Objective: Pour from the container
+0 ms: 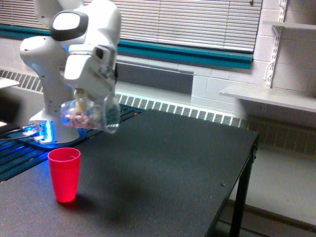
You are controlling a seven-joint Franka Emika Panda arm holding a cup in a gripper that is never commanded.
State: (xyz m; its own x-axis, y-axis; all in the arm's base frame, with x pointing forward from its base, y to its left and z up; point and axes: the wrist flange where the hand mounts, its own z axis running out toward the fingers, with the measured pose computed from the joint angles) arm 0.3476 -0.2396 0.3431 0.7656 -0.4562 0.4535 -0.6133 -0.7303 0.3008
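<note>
The clear plastic container (91, 114) hangs tilted almost on its side, its open mouth toward the exterior view's right and slightly down. Small pinkish-brown pieces lie in its lower left part. My gripper (85, 105) is shut on the container from the side; the fingers are mostly hidden behind the white hand and the cup wall. An opaque red cup (64, 174) stands upright on the black table (168, 168), below the container and a little to the left of it. No pieces are seen falling.
The arm's white base (57, 116) stands at the table's left on a blue-lit plate. A dark slatted panel (106, 114) lies behind the container. The table's right edge (249, 163) drops to the floor. A white wall shelf (269, 96) sits at right.
</note>
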